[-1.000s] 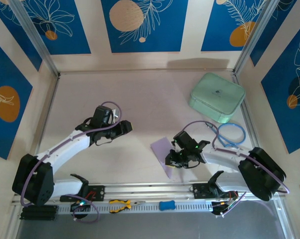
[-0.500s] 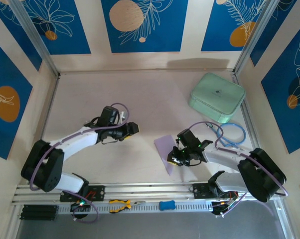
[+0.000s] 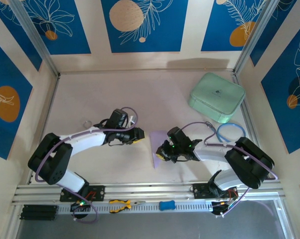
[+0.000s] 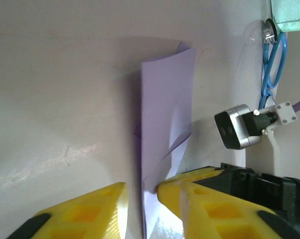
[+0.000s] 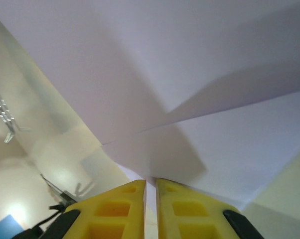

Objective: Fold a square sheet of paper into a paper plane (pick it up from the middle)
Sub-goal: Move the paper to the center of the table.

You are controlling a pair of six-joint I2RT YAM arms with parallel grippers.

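Note:
The pale lavender sheet of paper (image 3: 157, 142), folded with diagonal creases, stands near the table's middle front. My right gripper (image 3: 161, 155) holds its lower right edge. In the right wrist view the yellow fingers (image 5: 130, 209) are pressed onto a thin fold of the paper (image 5: 190, 74) at my right gripper (image 5: 151, 181). My left gripper (image 3: 139, 135) is just left of the sheet. In the left wrist view the paper (image 4: 165, 99) rises on edge beyond my left gripper (image 4: 141, 188). Its jaws are apart; neither finger (image 4: 190, 194) touches the sheet.
A mint-green case (image 3: 217, 97) sits at the back right, with a blue cable loop (image 3: 231, 134) in front of it. Yellow-handled pliers (image 3: 121, 203) and a small blue tool (image 3: 166, 205) lie on the front rail. The right arm's wrist camera (image 4: 237, 127) is close behind the paper.
My left gripper has travelled right towards the paper and its jaws have narrowed. My right gripper has carried the paper a little to the left.

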